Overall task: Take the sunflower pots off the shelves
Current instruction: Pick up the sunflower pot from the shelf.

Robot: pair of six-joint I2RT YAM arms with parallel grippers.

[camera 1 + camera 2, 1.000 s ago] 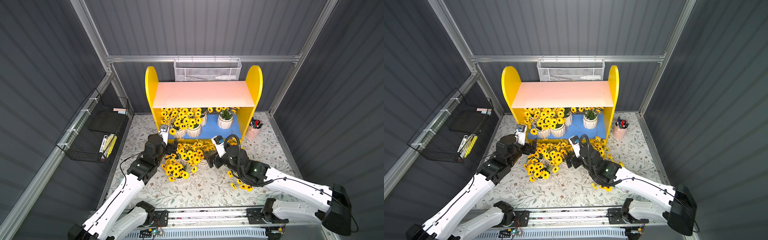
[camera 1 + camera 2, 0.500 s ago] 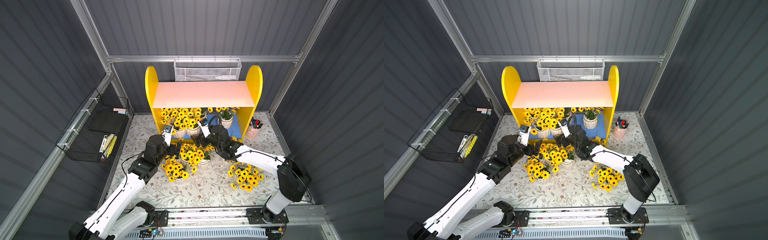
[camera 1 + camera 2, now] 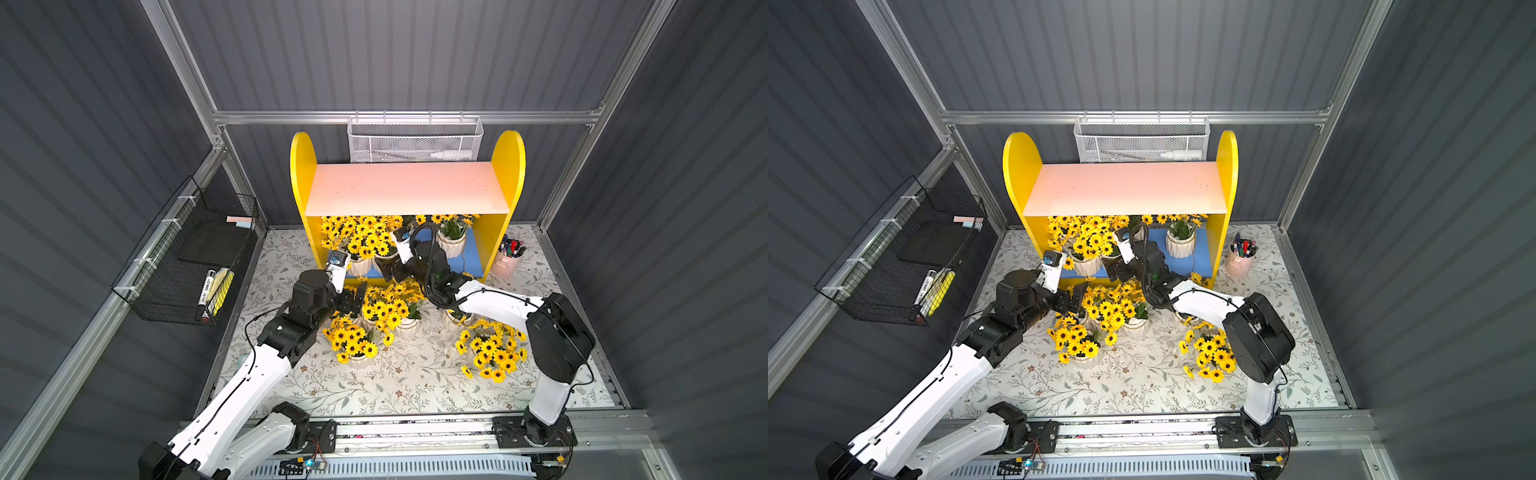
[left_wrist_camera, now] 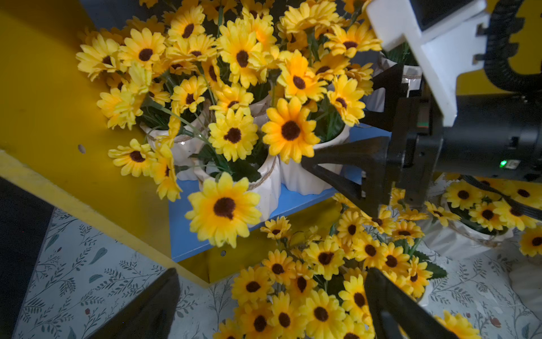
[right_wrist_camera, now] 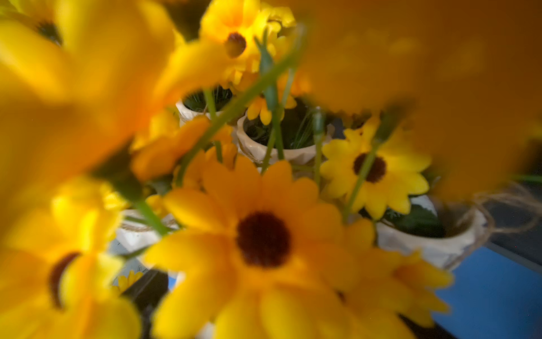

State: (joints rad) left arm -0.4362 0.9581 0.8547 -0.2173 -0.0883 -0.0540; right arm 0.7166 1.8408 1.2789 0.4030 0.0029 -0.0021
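- While the left gripper (image 3: 354,297) hangs just where it was, jaws apart and empty over the blooms in front of the unit, the right arm makes the big move. A second ago it was high over the floral mat (image 3: 395,386); now it has swung across to the shelves (image 3: 301,178).
- The right gripper (image 3: 388,271) is at the front edge of the blue lower board (image 3: 471,254), spread wide and holding nothing.
- Seen from the left wrist, its fingers (image 4: 337,160) seem to stand either side of the front pot (image 4: 299,179), not closed on it.
- Of the sunflower pots (image 3: 361,245), a tight cluster crowds the left end of the blue board. One more pot (image 3: 451,246) stands apart toward the right end, and the pink upper board (image 3: 407,187) carries none.
- Already down on the mat are a group just in front of the unit (image 3: 407,328) and another bunch (image 3: 486,353) off to the right.
- My read: one drop-off is done and the next pick is just starting, with several still to go.
- Blurred petals fill the right wrist view, so neighbouring stems could easily snag.
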